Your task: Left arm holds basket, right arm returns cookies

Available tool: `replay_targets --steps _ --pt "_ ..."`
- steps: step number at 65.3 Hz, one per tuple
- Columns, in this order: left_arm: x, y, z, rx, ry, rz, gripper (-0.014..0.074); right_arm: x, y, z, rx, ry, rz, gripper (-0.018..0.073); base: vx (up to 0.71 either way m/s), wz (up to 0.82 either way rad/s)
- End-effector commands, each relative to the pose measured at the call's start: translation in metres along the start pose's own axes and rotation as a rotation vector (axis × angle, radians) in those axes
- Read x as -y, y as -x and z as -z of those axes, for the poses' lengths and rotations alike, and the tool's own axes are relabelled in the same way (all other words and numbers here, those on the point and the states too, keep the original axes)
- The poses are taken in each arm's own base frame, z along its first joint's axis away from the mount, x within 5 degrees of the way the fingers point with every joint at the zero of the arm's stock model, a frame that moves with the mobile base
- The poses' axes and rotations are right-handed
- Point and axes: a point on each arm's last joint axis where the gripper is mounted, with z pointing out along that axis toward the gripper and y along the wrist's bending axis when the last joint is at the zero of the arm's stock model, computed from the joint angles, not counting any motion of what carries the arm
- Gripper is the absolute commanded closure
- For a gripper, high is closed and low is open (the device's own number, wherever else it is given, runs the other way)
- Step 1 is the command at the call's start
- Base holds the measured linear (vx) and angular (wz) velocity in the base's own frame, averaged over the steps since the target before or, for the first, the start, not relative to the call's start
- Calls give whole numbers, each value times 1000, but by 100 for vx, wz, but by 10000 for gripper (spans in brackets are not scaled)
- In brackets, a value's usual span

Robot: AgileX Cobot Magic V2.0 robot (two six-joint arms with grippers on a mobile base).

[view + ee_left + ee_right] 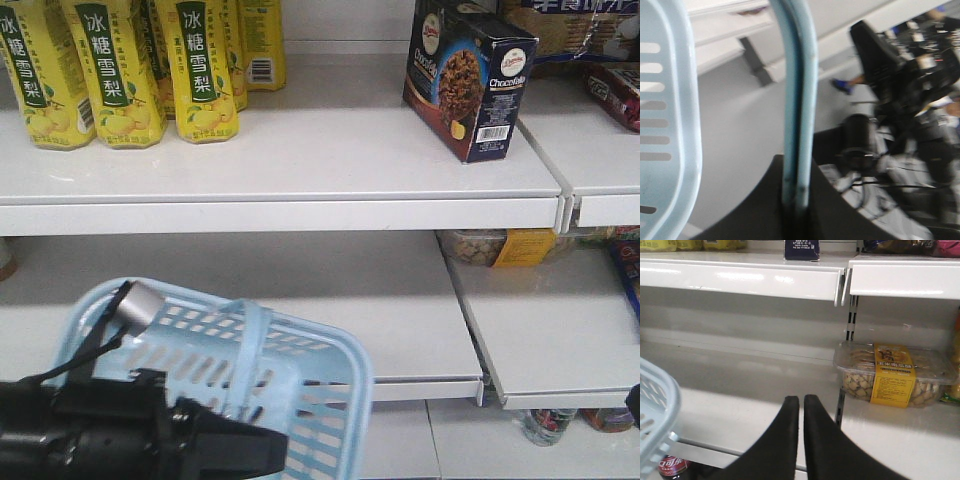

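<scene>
Exterior front-facing view shows the cookie box (pixel 468 82) standing on the upper shelf (pixel 300 160), tilted a little, well right of the yellow pear-drink bottles (pixel 120 70). From that I judge the main job is done: the cookies are back on the shelf and nothing of mine touches them.

My left jaws (pixel 795 205) are clamped on the handle (pixel 799 100) of the light blue basket (pixel 300 390); the left wrist view shows the handle bar running straight down into my dark grip. In the front view the basket hangs low, in front of the lower shelf (pixel 380 300), and what I can see of its inside looks empty, though my own arm hides part of it.

My right jaws (pixel 801 407) are together, fingertips nearly touching, with nothing between them. They sit low in front of the lower shelf, near the divider, with a clear tub of snacks (pixel 892 374) beyond and to the right. The basket rim shows at the left edge of that view.

What is left, I reckon, is only to carry the basket away with the left arm.
</scene>
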Motion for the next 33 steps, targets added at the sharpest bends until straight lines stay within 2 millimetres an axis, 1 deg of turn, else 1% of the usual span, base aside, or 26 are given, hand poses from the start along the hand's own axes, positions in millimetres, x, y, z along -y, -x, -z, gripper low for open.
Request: replay_targets --steps 1,8,13,20,26,33 --pt "9 -11 22 126 59 -101 602 -1 16 1 99 3 11 570 0 0" --pt "5 -27 46 266 203 -225 602 -1 16 1 99 3 11 570 0 0" --pt "1 -39 63 362 288 -273 602 -1 16 1 99 3 11 570 0 0" --pt "-7 -55 83 517 382 -281 602 -1 16 1 99 3 11 570 0 0" --pt "-18 -67 95 615 458 -321 602 -1 16 1 99 3 11 570 0 0" --pt "-30 -79 101 674 525 -374 602 -1 16 1 99 3 11 570 0 0"
